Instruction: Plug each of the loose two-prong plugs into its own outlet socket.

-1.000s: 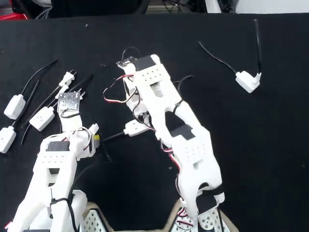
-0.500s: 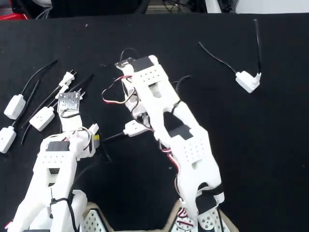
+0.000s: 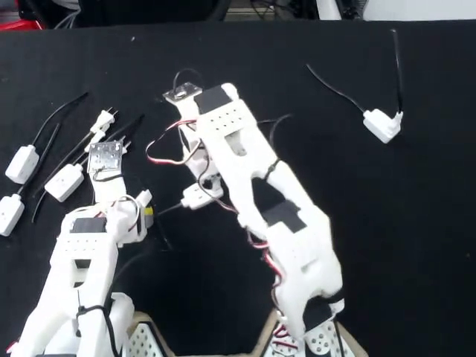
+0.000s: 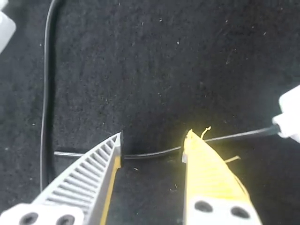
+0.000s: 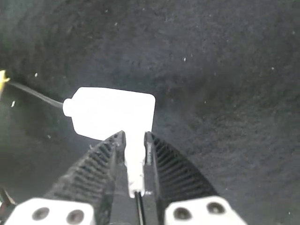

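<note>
Right wrist view, at the right gripper (image 5: 135, 136): pinched narrow on a slim white plug at the block's edge, with toothed fingers (image 5: 101, 164) on either side of it, almost touching. Beyond the tips, the block's broad rounded body held up off the black table (image 5: 225, 70), with a thin cable (image 5: 37, 96) leaving its small end. From the high view, the same block (image 3: 195, 196) near the table's middle, tucked just beside the right arm (image 3: 245, 171), its cable running off toward the left arm (image 3: 82, 260). Left wrist view, at the left gripper (image 4: 153, 136): spread wide and low over the table, both tips over the cable (image 4: 150, 154) that runs crosswise beneath them, not closed on it, with the block's edge (image 4: 290, 112) at the cable's other end. Farther out in the high view: three more white blocks (image 3: 63, 182) with cables at the table's left side; a pronged plug (image 3: 104, 119) just beyond them, near the left arm's wrist; one angled piece (image 3: 381, 124), white, well apart at the far right, its cable trailing toward the back edge.
</note>
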Tool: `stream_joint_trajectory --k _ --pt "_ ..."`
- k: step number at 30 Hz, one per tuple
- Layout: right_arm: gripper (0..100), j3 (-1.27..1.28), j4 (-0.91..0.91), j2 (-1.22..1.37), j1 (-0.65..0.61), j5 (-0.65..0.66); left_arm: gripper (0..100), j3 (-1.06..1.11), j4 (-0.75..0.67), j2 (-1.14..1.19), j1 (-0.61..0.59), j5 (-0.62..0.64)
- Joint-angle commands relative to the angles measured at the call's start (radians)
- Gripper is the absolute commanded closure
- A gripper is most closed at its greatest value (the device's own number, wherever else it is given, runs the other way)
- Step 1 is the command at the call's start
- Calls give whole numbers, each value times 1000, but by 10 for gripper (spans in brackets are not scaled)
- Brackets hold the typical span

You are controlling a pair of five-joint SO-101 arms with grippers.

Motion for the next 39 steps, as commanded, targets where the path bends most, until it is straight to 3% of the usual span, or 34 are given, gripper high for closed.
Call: stream_joint_trajectory --k 1,6,13,24,29,35,39 --pt "988 22 20 -124 -11 6 784 -4 -11 -20 -5 -8" --pt "988 85 -6 -134 -6 61 784 -4 -9 -21 -5 -8" --pt "988 298 -215 -154 63 167 784 -4 -8 -21 -5 -8" --pt "949 734 -485 -498 48 180 784 -4 -8 -21 -5 -8" --pt "783 750 -491 -513 3 210 784 -4 -8 -21 -5 -8" --pt "798 651 -450 -518 -23 242 784 -4 -6 -23 -7 -8" --pt "798 573 -384 -518 -38 390 784 -4 -6 -23 -7 -8"
